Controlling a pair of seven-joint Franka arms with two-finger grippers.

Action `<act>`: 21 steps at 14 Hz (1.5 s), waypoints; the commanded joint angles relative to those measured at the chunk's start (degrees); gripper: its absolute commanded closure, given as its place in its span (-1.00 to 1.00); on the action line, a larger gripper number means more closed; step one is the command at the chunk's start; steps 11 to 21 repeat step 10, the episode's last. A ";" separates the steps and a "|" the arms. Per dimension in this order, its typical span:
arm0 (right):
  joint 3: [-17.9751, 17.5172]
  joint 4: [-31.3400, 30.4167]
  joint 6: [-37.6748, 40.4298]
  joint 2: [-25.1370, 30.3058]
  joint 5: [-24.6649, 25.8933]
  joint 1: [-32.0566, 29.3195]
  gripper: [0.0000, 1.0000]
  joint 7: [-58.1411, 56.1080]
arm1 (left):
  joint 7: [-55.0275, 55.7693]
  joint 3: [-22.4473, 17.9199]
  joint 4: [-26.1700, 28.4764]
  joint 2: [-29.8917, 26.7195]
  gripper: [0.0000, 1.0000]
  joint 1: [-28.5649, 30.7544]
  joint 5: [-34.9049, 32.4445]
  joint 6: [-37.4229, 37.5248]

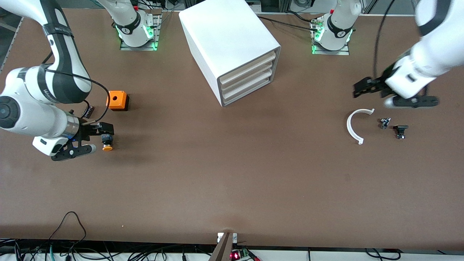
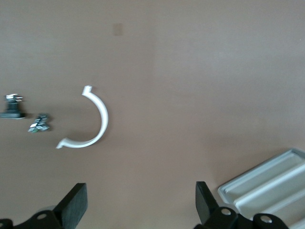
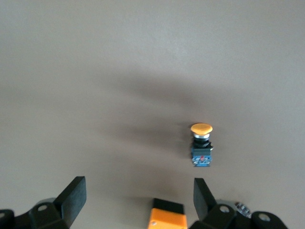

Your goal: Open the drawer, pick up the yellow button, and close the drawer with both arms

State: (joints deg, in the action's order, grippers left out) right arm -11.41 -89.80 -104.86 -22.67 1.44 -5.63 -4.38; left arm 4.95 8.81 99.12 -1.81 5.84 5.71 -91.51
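Inspector A: The front view shows the large white box-shaped cabinet (image 1: 232,47) with all three shallow white tray drawers flush; the topmost drawer (image 1: 247,66) is shut. The small push button with orange cap and dark body (image 1: 106,142) lies on its side on the brown table (image 1: 232,181), toward the right arm's end, nearer the camera than the orange cube with a hole (image 1: 117,100).

Inspector B: The right wrist view adds that the right gripper (image 3: 138,200) stands wide, holding nothing, the button (image 3: 201,145) clear of its fingers. The left wrist view shows the left gripper (image 2: 140,202) equally wide and empty, over the table beside a white curved plastic clip (image 2: 90,121) and two small black parts (image 2: 26,117). Nothing stands before the cabinet's front.
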 commanded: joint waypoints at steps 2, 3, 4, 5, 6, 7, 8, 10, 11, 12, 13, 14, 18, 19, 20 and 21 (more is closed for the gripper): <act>-0.28 9.88 14.11 2.10 -0.74 2.72 -1.00 10.33 | -3.63 -3.27 -6.13 0.76 -1.00 -0.49 -2.54 7.58; -0.20 12.95 19.12 2.63 -0.57 2.99 -1.00 11.83 | -3.72 -2.92 -5.87 0.93 -1.00 -0.57 -3.06 7.32; -0.02 15.25 23.26 2.90 -0.13 2.99 -1.00 11.93 | -3.72 -2.83 -5.87 1.20 -1.00 -0.57 -3.33 6.88; 0.15 17.27 25.65 3.07 1.61 2.90 -1.00 11.67 | -3.81 -2.92 -5.96 1.20 -1.00 -0.48 -3.77 6.79; 0.24 18.34 26.20 3.42 4.07 2.73 -1.00 11.58 | -3.81 -3.00 -6.04 1.55 -1.00 -0.48 -3.86 6.53; 0.42 18.43 26.11 4.21 7.14 2.73 -1.00 11.50 | -3.81 -3.09 -6.13 1.72 -1.00 -0.48 -3.77 5.65; 0.68 18.26 25.94 4.74 11.95 2.73 -1.00 11.58 | -3.81 -3.09 -6.22 1.90 -1.00 -0.48 -3.77 5.30; 2.86 17.21 25.06 6.41 15.00 2.73 -1.00 11.58 | -3.81 -3.09 -6.13 1.82 -1.00 -0.48 -3.69 5.20; 2.86 17.21 25.06 6.41 15.00 2.73 -1.00 11.58 | -3.81 -3.09 -6.13 1.82 -1.00 -0.48 -3.69 5.20; 2.86 17.21 25.06 6.41 15.00 2.73 -1.00 11.58 | -3.81 -3.09 -6.13 1.82 -1.00 -0.48 -3.69 5.20; 2.86 17.21 25.06 6.41 15.00 2.73 -1.00 11.58 | -3.81 -3.09 -6.13 1.82 -1.00 -0.48 -3.69 5.20; 2.86 17.21 25.06 6.41 15.00 2.73 -1.00 11.58 | -3.81 -3.09 -6.13 1.82 -1.00 -0.48 -3.69 5.20; 2.86 17.21 25.06 6.41 15.00 2.73 -1.00 11.58 | -3.81 -3.09 -6.13 1.82 -1.00 -0.48 -3.69 5.20; 2.86 17.21 25.06 6.41 15.00 2.73 -1.00 11.58 | -3.81 -3.09 -6.13 1.82 -1.00 -0.48 -3.69 5.20; 2.86 17.21 25.06 6.41 15.00 2.73 -1.00 11.58 | -3.81 -3.09 -6.13 1.82 -1.00 -0.48 -3.69 5.20; 2.86 17.21 25.06 6.41 15.00 2.73 -1.00 11.58 | -3.81 -3.09 -6.13 1.82 -1.00 -0.48 -3.69 5.20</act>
